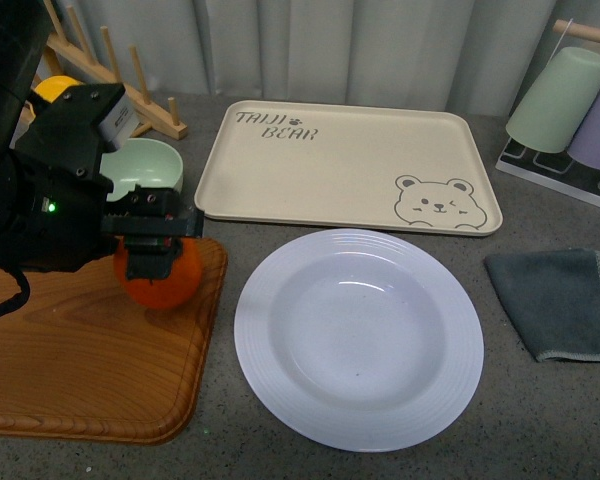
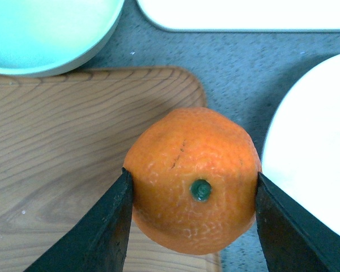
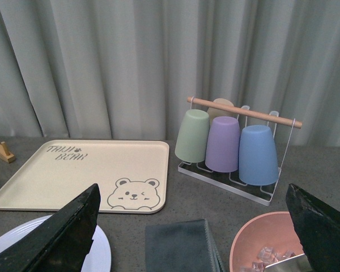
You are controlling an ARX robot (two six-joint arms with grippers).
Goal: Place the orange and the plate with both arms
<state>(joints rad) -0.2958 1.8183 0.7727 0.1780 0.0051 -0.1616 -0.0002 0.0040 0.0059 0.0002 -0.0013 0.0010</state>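
Observation:
My left gripper (image 1: 158, 262) is shut on the orange (image 1: 162, 277), holding it just above the right edge of the wooden board (image 1: 80, 360). In the left wrist view the orange (image 2: 194, 178), green stem mark up, sits squeezed between the two black fingers (image 2: 105, 226). The white plate (image 1: 358, 335) lies on the grey counter to the right of the orange; its rim (image 2: 311, 153) shows beside the fruit. My right gripper (image 3: 192, 243) is open, well above the counter, with nothing between its fingers; a sliver of the plate (image 3: 99, 252) shows below it. The right arm is out of the front view.
A beige bear tray (image 1: 345, 165) lies behind the plate. A pale green bowl (image 1: 145, 170) and a wooden rack (image 1: 110, 70) stand back left. A grey cloth (image 1: 560, 300) lies right, a cup rack (image 3: 232, 144) back right, a pink bowl (image 3: 266, 243) near the right gripper.

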